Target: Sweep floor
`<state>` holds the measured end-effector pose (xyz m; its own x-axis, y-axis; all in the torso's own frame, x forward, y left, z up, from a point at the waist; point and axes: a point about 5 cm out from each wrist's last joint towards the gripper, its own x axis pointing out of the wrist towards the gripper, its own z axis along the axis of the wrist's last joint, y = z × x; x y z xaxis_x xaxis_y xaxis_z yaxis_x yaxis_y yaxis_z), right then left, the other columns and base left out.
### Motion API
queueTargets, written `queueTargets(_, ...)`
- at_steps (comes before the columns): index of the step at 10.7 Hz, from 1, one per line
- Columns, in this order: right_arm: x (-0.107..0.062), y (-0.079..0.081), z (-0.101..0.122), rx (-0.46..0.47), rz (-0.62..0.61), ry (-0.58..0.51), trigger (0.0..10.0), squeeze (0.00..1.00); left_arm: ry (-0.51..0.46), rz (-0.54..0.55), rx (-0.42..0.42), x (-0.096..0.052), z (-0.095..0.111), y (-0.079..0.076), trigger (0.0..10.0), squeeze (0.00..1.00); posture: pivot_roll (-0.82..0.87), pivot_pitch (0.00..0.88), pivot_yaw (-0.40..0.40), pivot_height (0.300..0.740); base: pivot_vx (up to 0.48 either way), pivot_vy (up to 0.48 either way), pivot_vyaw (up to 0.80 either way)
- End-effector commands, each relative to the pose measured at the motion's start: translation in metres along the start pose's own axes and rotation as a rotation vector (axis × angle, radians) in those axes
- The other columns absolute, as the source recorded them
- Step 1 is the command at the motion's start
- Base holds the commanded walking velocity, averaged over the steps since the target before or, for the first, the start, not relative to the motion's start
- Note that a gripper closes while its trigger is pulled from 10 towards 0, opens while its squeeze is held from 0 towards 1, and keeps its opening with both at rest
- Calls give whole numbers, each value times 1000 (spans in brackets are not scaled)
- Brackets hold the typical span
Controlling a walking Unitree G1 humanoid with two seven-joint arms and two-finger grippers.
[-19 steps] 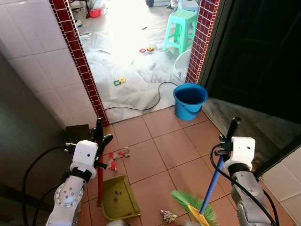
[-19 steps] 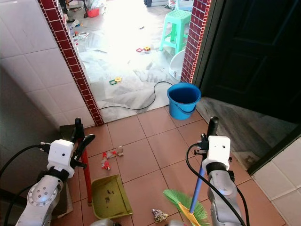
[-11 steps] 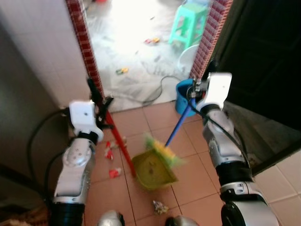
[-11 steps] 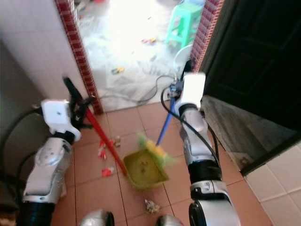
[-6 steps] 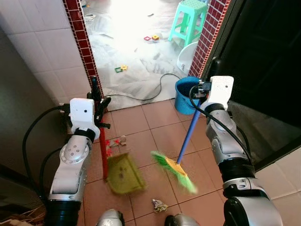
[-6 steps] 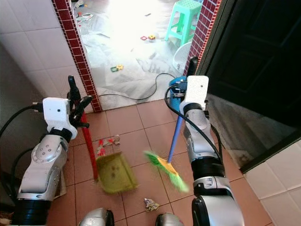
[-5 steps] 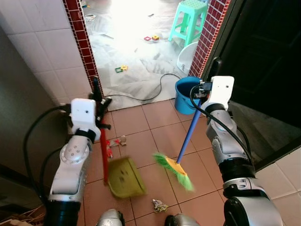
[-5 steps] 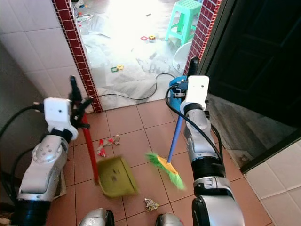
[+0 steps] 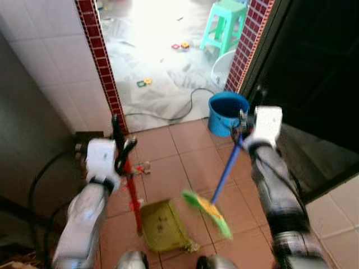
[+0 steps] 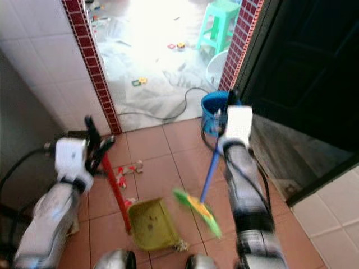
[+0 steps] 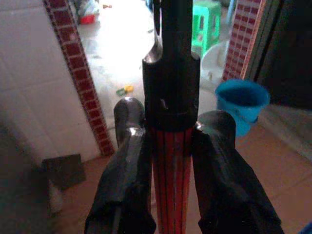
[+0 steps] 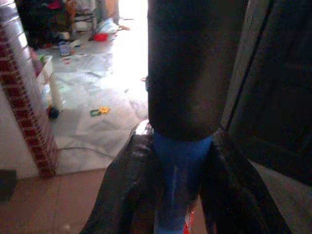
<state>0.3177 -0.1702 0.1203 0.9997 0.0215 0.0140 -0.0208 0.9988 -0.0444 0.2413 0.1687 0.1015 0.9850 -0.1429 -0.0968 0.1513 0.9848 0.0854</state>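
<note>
One left gripper (image 11: 168, 146) clamps one red dustpan handle (image 9: 132, 203); one right gripper (image 12: 178, 165) clamps one blue broom (image 9: 224, 175) beside one yellow dustpan (image 9: 162, 225).

Terracotta floor tiles (image 9: 196, 162), sunlit doorway (image 9: 162, 50)

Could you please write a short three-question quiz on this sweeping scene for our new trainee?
1. True or false: the left hand is shut on the dustpan's red handle.
2. The broom's green bristles lie: A) inside the blue bucket, B) over the tiled floor beside the yellow dustpan, C) on the green stool.
3. What does the right hand hold?

Key: 1 true; 2 B; 3 the broom's blue handle.
</note>
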Motion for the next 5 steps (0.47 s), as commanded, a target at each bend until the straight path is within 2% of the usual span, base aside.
queueTargets(1,-2,-2,6,-19,13,-11,10000,0,-40,-10,20,-2,11,3,10000,0,45,67,-14,740,0,0,0)
queueTargets(2,-16,-7,-4,-39,24,26,10000,0,-34,-35,50,-8,12,2,10000,0,48,74,-9,740,0,0,0)
queueTargets(3,-16,-7,-2,-41,23,23,10000,0,-36,-50,67,-7,15,0,10000,0,51,83,-2,740,0,0,0)
queueTargets(5,-5,-2,22,-41,20,-36,10000,0,-60,-40,77,-4,32,-4,10000,0,72,125,18,740,0,0,0)
